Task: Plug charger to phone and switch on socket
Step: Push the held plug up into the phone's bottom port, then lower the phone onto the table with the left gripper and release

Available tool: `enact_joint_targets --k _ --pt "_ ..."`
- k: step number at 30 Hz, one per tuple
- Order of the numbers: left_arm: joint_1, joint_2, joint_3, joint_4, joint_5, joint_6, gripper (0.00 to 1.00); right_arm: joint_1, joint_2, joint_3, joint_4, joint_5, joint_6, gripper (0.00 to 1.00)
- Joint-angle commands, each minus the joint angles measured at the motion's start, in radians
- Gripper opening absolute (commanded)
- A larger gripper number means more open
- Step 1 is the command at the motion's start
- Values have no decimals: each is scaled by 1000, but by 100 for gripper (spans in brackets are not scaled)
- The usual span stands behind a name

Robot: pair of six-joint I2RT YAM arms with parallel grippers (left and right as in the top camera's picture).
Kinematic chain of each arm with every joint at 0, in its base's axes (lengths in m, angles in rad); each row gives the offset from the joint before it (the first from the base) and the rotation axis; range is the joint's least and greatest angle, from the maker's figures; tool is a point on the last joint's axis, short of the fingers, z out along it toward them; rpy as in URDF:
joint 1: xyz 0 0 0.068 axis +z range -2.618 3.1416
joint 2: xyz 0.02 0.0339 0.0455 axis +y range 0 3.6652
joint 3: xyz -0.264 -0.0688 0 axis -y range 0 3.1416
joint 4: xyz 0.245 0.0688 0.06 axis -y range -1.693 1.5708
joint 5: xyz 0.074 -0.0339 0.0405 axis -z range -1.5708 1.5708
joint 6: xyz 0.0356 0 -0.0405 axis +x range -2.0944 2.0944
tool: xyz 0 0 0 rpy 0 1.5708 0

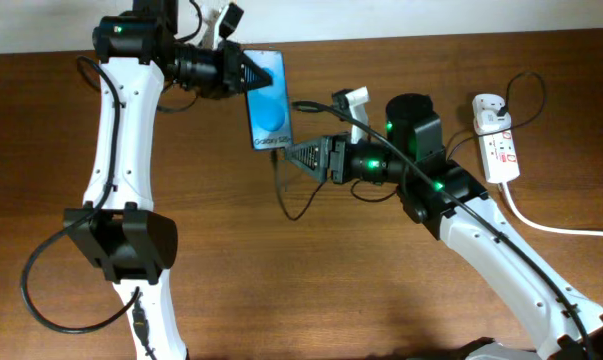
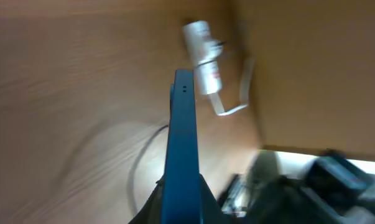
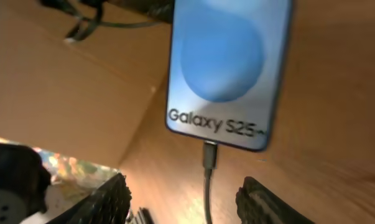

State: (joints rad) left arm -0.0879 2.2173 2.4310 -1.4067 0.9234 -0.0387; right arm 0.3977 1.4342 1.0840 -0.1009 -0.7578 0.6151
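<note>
The right pincer point(image 1: 293, 155) stands wide open with nothing in its grip. The black cable of the charger point(image 1: 281, 195) passes between its fingers, and the connector tip point(image 3: 210, 154) sits in the bottom edge of the Galaxy S25 phone point(image 1: 268, 100), just ahead of the fingertips. The left pincer point(image 1: 249, 75) is closed on the phone's far end, holding it face up over the worktop point(image 1: 381, 280).

With the plug apparently seated, what remains is the switch. The white power strip point(image 1: 497, 145) lies behind the right pincer, well apart from it, out past that arm's wrist and elbow. Its long axis runs crosswise to the line along which the pincer points. The right arm is much the nearer; the left is across the phone and occupied. The pincer would probably have to back off and turn round to reach it. Which red mark is the rocker is too small to tell.
</note>
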Motion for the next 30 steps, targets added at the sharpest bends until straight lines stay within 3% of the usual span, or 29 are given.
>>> enact_joint_targets --k 1,5,12,14,19,26,30 --pt "-4 -5 -2 -66 -215 5 0 -6 -12 19 -77 80 -54 61" --pt "-4 -5 -172 -34 -217 8 0 -6 -12 19 -197 147 -63 62" --pt "-3 -5 -574 308 -218 8 0 -5 19 19 -321 169 -103 62" --pt "-4 -5 -613 346 -227 8 0 -5 32 19 -332 169 -103 62" --pt "-4 -4 -629 358 -428 1 0 -5 33 19 -334 169 -107 62" --pt "-4 -3 -734 430 -427 -29 1 -5 33 19 -335 169 -110 62" --pt "-4 -3 -735 430 -433 -29 13 -5 33 19 -335 168 -110 62"
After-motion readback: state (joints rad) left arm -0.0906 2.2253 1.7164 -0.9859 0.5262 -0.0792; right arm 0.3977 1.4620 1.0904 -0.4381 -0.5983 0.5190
